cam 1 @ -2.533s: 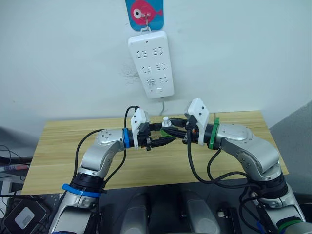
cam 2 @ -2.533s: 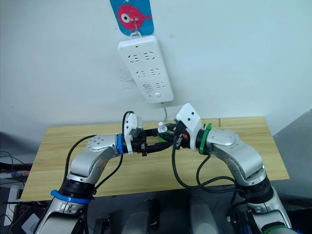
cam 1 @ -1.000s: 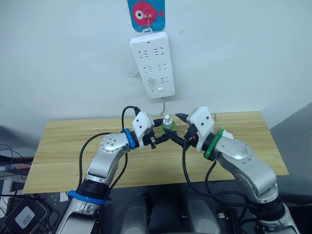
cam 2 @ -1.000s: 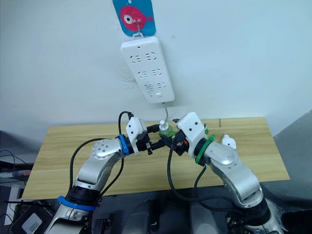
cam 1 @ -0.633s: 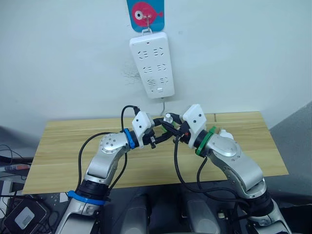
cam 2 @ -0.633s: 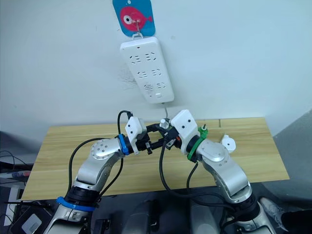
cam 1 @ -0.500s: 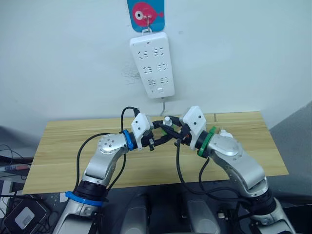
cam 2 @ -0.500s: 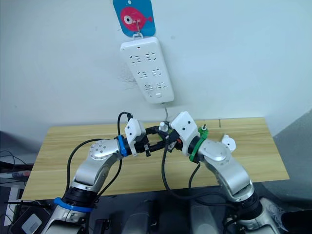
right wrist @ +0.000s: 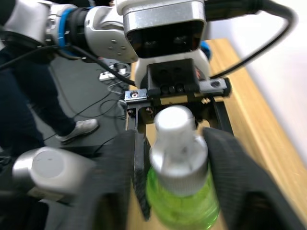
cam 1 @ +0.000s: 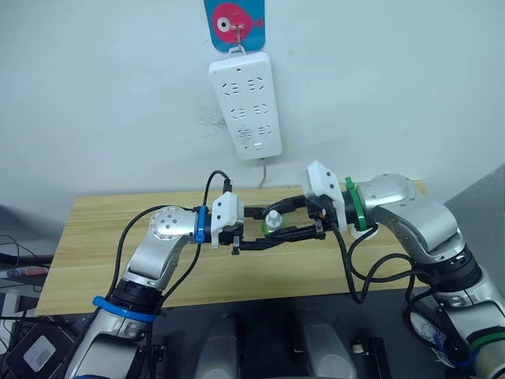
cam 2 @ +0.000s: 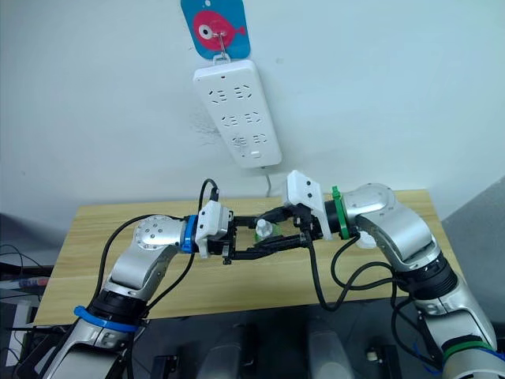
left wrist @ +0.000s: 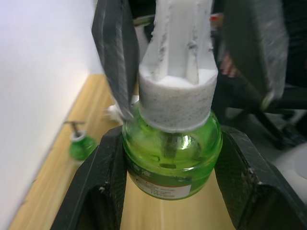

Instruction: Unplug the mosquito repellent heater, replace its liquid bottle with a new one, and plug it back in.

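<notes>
My left pincer (cam 1: 264, 229) reaches in over the middle of the wooden table (cam 1: 95, 237), and it is clamped on a small green bottle (cam 1: 273, 222) with a white cap (left wrist: 178, 72); in the left wrist view my two black fingers (left wrist: 93, 191) press against the bottle's round green belly from either side, just above its label. My right pincer (cam 2: 272, 229) comes in from the opposite side, meeting the left one above the table, and its fingers (right wrist: 230, 182) are spread, sitting on either side of the same bottle's upper part and cap without my being able to tell whether they touch it. The bottle is held up in the air between my two arms, its cap pointing up. Behind the right forearm, a small white rounded thing (cam 2: 365, 238) lies on the table near the far right part; it may be the heater, but I cannot tell for sure. In the left wrist view a second small green bottle (left wrist: 79, 143) with a thin stem stands on the table next to the wall, well apart from the one I am holding. On the wall above hangs a long white power strip (cam 1: 245, 106) from a hook on a blue fish sticker (cam 1: 234, 17), its sockets bare.
</notes>
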`<state>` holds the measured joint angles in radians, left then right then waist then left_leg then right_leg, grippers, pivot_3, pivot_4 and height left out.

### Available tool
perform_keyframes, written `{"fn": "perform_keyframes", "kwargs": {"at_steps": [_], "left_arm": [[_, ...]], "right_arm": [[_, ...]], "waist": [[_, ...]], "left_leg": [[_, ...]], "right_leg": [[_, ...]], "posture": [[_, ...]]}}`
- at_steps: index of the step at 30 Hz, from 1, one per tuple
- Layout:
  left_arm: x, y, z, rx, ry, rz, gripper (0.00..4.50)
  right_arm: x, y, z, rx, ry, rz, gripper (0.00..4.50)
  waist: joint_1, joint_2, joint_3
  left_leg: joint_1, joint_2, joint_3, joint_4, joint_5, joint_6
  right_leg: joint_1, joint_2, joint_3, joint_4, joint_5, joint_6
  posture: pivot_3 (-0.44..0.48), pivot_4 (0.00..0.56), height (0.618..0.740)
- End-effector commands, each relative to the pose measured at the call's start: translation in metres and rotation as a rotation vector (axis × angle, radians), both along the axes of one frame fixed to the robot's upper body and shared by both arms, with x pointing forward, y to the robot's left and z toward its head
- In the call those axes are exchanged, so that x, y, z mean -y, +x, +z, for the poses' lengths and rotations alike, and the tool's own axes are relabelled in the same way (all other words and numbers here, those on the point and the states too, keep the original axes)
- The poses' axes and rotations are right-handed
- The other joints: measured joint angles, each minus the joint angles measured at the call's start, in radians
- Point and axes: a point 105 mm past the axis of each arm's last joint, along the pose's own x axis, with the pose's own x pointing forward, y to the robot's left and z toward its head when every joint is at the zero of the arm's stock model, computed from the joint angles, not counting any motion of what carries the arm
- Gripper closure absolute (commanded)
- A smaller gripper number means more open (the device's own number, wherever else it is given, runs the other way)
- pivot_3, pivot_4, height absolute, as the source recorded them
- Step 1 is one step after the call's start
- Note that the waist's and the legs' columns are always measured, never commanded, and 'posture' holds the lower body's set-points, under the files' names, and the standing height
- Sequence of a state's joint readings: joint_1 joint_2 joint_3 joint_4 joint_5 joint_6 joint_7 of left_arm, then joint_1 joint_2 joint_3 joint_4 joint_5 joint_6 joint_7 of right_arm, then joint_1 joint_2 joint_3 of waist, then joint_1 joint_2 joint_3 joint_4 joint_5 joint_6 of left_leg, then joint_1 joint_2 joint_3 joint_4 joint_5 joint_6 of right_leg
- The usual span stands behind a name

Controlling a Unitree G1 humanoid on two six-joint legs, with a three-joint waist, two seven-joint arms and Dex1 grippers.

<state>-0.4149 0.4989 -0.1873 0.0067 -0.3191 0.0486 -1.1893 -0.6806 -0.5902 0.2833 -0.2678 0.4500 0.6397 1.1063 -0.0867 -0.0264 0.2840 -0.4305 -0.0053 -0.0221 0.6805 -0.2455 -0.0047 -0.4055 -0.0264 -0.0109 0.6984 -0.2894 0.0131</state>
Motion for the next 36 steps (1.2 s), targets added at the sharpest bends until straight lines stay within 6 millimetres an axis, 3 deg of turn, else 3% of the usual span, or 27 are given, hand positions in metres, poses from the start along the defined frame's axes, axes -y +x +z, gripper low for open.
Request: {"fn": "perform_keyframes", "kwargs": {"at_steps": [1, 5, 10, 15, 25, 30, 36], "left_arm": [[-0.005, 0.003, 0.001, -0.003, -0.046, 0.101, 2.28], [-0.004, 0.005, -0.001, -0.015, -0.079, 0.178, 2.28], [0.003, 0.003, 0.000, -0.029, -0.112, 0.200, 2.28], [0.007, -0.005, -0.002, -0.027, -0.079, 0.130, 2.28], [0.004, -0.005, 0.000, -0.003, -0.052, 0.086, 2.28], [0.000, -0.005, -0.001, -0.001, -0.045, 0.099, 2.28], [-0.007, -0.004, -0.006, 0.000, -0.030, 0.112, 2.28]], "right_arm": [[0.030, 0.002, 0.013, 0.064, 0.023, -0.124, 0.96], [0.040, -0.013, 0.005, 0.078, 0.055, -0.221, 0.96], [0.013, -0.030, -0.005, 0.104, 0.196, -0.370, 0.96], [-0.003, -0.017, -0.011, 0.117, 0.218, -0.446, 0.96], [-0.013, 0.004, -0.014, 0.135, 0.201, -0.432, 0.96], [0.000, 0.006, -0.011, 0.123, 0.199, -0.449, 0.96], [0.043, 0.002, -0.006, 0.071, 0.148, -0.470, 0.96]], "waist": [[0.005, 0.000, 0.000], [0.006, 0.000, 0.000], [-0.006, 0.000, -0.002], [-0.008, 0.000, -0.007], [-0.003, 0.000, -0.009], [-0.001, 0.000, -0.009], [0.001, 0.000, -0.010]], "left_leg": [[0.000, 0.000, 0.000, 0.000, 0.000, 0.000], [-0.001, 0.000, 0.000, 0.000, 0.000, 0.000], [0.000, 0.001, 0.000, 0.000, 0.000, 0.000], [0.002, 0.000, 0.000, 0.000, 0.001, -0.001], [0.002, 0.000, 0.000, -0.001, 0.001, -0.001], [0.001, 0.000, 0.000, -0.001, 0.001, -0.001], [0.001, 0.000, 0.000, -0.001, 0.001, -0.001]], "right_leg": [[0.000, 0.000, 0.000, 0.000, 0.000, 0.000], [0.000, -0.001, 0.000, -0.001, 0.000, 0.000], [0.000, 0.000, 0.000, 0.002, 0.000, 0.000], [0.000, 0.000, 0.001, 0.004, 0.000, 0.000], [0.000, 0.001, 0.001, 0.002, 0.000, 0.000], [0.000, 0.000, 0.001, 0.002, 0.000, 0.000], [0.001, 0.000, 0.001, 0.001, 0.000, 0.000]], "posture": [[-0.188, 0.222, 0.740], [-0.193, 0.225, 0.740], [-0.202, 0.228, 0.740], [-0.215, 0.225, 0.740], [-0.198, 0.208, 0.740], [-0.199, 0.208, 0.740], [-0.207, 0.207, 0.740]]}}
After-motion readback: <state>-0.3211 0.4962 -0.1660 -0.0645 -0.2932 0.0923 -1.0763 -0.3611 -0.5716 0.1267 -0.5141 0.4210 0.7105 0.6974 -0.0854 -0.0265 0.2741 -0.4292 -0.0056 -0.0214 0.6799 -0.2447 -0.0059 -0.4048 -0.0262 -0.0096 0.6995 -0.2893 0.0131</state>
